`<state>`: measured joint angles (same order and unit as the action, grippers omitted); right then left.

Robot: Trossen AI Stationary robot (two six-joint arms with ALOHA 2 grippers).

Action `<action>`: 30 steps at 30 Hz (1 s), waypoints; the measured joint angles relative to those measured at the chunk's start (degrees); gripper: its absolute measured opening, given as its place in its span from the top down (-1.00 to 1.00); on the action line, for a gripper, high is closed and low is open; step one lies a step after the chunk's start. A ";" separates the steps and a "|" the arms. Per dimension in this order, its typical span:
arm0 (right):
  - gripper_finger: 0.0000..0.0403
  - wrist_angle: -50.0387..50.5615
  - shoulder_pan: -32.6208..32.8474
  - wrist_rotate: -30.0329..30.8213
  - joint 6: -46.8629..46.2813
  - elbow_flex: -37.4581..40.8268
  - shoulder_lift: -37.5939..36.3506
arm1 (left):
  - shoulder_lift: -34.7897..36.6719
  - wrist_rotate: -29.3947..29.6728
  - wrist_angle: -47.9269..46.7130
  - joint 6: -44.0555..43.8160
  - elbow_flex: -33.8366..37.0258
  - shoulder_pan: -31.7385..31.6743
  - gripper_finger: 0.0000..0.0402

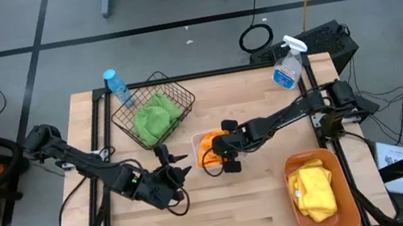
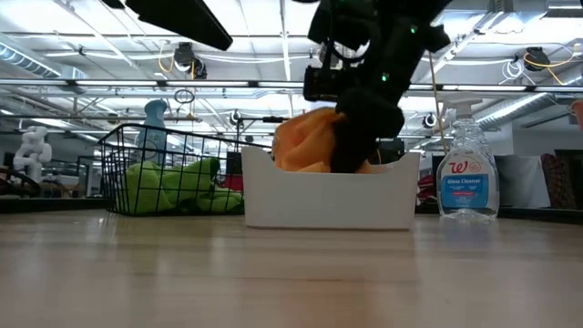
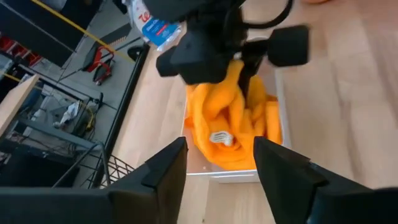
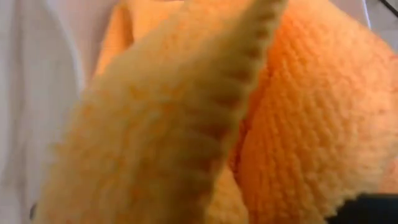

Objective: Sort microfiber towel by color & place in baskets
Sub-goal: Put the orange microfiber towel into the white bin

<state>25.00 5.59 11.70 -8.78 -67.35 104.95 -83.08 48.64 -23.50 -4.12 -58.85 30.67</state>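
1. Counter [image 1: 249, 203]: pale wood, filled lower centre of the high view, w/ both dark arms reaching in from the left & right edges.
2. Orange oval tub [image 1: 347, 187]: sat lower right of the high view; held yellow towels [image 1: 313, 187], folded & stacked, how many can't be told.
3. Black wire basket [image 1: 177, 91]: upper centre-left of the high view; green towels [image 1: 154, 115] bunched inside. Low view showed the same green heap behind the mesh at frame left.
4. White tray [image 2: 328, 202]: centre of both the high & low views, orange towels [image 3: 231, 127] piled above its rim.
5. Spray bottle [image 1: 287, 66]: clear w/ blue label, upper right of the high view, upright, well apart from the tray.
6. Small blue-capped bottle [image 1: 116, 87]: just beside the basket's upper-left corner.
7. Right gripper [image 1: 220, 149]: over the tray at frame centre, down in the orange cloth; right wrist view was filled w/ orange pile, so fingers' state can't be told.
8. Left gripper [image 1: 179, 166]: just left of the tray in the high view, fingers [image 3: 163, 169] spread apart & empty, pointing at the tray.
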 joint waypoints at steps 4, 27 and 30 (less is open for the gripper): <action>0.77 -3.02 -0.48 0.25 -1.04 1.74 -0.15 | 0.77 0.04 0.03 -0.09 0.00 0.66 0.16; -0.40 4.59 -0.51 0.01 0.64 0.98 -7.49 | 0.75 -0.28 -3.46 -3.10 0.02 3.17 0.36; -0.47 6.66 -0.51 -0.11 0.61 0.98 -8.96 | 0.75 -0.28 -3.42 -3.13 0.02 3.19 0.36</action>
<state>31.66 5.08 11.60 -8.17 -66.37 95.99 -82.32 48.36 -26.92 -7.25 -58.83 33.86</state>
